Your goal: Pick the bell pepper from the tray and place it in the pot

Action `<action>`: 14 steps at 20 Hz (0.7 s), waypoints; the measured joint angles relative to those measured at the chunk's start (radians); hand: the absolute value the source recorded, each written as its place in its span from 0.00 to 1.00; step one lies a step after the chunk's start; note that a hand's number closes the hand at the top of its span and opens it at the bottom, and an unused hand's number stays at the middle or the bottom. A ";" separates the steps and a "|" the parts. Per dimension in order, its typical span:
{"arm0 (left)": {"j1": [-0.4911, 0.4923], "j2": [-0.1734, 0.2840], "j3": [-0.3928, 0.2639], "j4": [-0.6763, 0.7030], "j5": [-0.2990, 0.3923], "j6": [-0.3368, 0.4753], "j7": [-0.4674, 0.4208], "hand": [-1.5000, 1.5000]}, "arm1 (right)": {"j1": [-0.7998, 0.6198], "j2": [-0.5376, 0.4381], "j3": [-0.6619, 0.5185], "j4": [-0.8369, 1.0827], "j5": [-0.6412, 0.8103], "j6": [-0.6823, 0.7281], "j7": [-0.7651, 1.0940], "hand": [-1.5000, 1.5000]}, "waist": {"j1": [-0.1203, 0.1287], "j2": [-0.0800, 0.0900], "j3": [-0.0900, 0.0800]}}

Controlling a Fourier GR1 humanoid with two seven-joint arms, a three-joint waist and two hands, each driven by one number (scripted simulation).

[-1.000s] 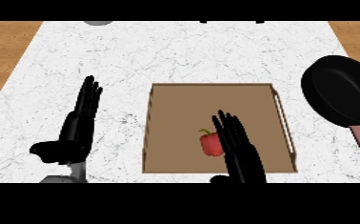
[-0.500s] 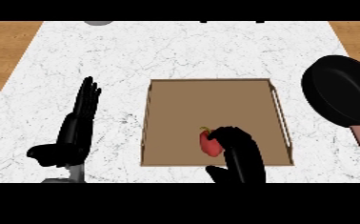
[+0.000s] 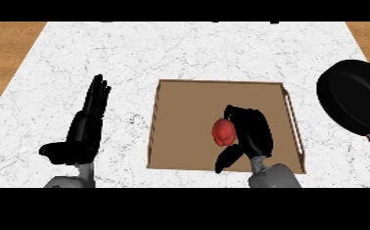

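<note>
A red bell pepper [image 3: 223, 132] is held in my right hand over the middle of the brown wooden tray [image 3: 195, 102]. My right hand [image 3: 249, 133] is curled round the pepper from its right side, the thumb reaching under it, and part of the pepper is hidden. The black pot [image 3: 348, 99] stands at the right edge of the view, beyond the tray's right rim. Left of the tray, my left hand [image 3: 83, 128] rests open on the counter with its fingers pointing up.
The white marble counter [image 3: 180, 53] spreads behind and to the left of the tray. Wooden floor shows at both upper corners. The tray has slotted handles on its left and right rims.
My right hand has gone from straight fingers beside the pepper to fingers curled round it. The view has shifted slightly. The left hand has stayed in place.
</note>
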 measured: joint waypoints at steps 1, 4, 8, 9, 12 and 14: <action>0.002 0.001 -0.003 -0.004 0.000 -0.002 0.003 0.50 | -0.057 0.000 -0.033 0.019 -0.008 0.057 0.037 1.00 | 0.002 -0.001 0.001; 0.001 -0.007 -0.002 0.004 -0.001 0.000 -0.002 0.50 | -0.239 0.000 -0.114 0.116 -0.008 0.134 0.113 1.00 | 0.000 -0.002 0.003; 0.016 -0.010 0.005 0.006 0.002 -0.003 -0.006 0.50 | -0.381 -0.005 -0.166 0.170 0.020 0.122 0.161 1.00 | -0.011 -0.005 0.004; 0.014 -0.013 0.005 0.012 -0.001 -0.002 -0.009 0.50 | -0.403 -0.003 -0.167 0.169 0.032 0.108 0.171 1.00 | -0.013 -0.006 0.004; 0.026 -0.012 0.010 0.004 -0.002 -0.001 -0.008 0.50 | -0.454 0.001 -0.147 0.130 0.062 0.069 0.226 1.00 | -0.017 -0.008 0.005; 0.042 -0.015 0.007 -0.003 -0.005 0.001 -0.013 0.50 | -0.487 -0.003 -0.141 0.089 0.095 0.070 0.266 1.00 | -0.021 -0.010 0.005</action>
